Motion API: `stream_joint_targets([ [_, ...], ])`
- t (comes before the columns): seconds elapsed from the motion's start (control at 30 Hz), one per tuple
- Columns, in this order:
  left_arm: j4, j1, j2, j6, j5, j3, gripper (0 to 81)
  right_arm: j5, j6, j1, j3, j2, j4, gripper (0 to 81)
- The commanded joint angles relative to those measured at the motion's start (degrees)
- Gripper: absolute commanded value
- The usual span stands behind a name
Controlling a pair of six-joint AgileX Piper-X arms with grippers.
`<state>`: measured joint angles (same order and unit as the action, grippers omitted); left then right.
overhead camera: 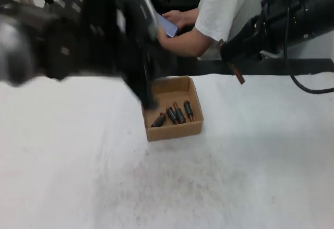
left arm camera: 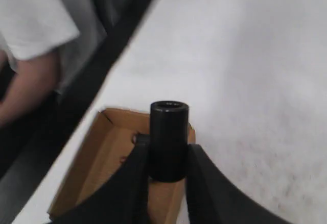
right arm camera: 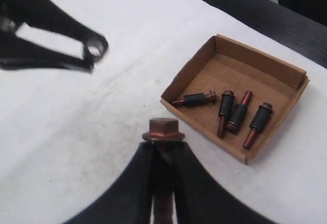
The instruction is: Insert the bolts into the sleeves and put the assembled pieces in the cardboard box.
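With the left end effector (left arm camera: 167, 156) closed around a sleeve (left arm camera: 168, 132) and the right end effector (right arm camera: 162, 153), at the cardboard box's (overhead camera: 175, 131) 2 o'clock, pinching a bolt (right arm camera: 163, 131) by its shank, poor alignment could jam the bolt against the sleeve's rim.

Smooth black sleeve (left arm camera: 168, 132) here, a dull sheen along its wall, plastic or rubber, hard to call. The bolt (right arm camera: 163, 130) is coppery metal, a soft gleam on its flanged head. The right pincer (right arm camera: 162, 148) looks matt black. Now the cardboard box (right arm camera: 232, 71): plain brown, matt, ribbed floor. White fuzzy cloth covers the bench (overhead camera: 250, 166), matt and dark-speckled.
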<state>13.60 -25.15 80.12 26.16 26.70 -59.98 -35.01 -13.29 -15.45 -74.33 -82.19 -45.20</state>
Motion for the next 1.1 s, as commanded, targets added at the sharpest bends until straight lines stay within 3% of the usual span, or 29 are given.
stream_joint_targets([
  [0.0, -7.75, 2.24, -2.34, -12.07, 3.9, 3.89, 0.3, -3.46, 2.59, 0.11, -0.56, 0.76, 2.49, 0.8],
  [0.23, -20.01, 3.76, -2.92, -26.73, 10.49, 19.4, 0.3, -5.7, 10.77, 0.11, -0.56, 1.61, 14.21, 0.8],
  [0.5, -49.9, 3.6, -2.92, -47.0, 9.08, 28.69, 0.3, -16.17, 20.51, -0.02, -0.4, 1.45, 30.2, 0.8],
  [0.63, -51.2, 3.49, -2.92, -49.05, 8.12, 28.52, 0.3, -18.46, 28.43, -0.02, 0.7, 1.36, 42.61, 0.8],
  [0.87, -51.2, 3.47, -2.92, -49.93, 8.43, 28.52, 0.3, -19.06, 50.83, -0.02, 10.42, 1.36, 74.68, 0.8],
  [1.07, -51.2, 1.52, -2.92, -51.1, 9.62, 28.52, 0.3, -17.14, 54.29, -0.67, 17.79, 1.36, 79.82, 0.8],
])
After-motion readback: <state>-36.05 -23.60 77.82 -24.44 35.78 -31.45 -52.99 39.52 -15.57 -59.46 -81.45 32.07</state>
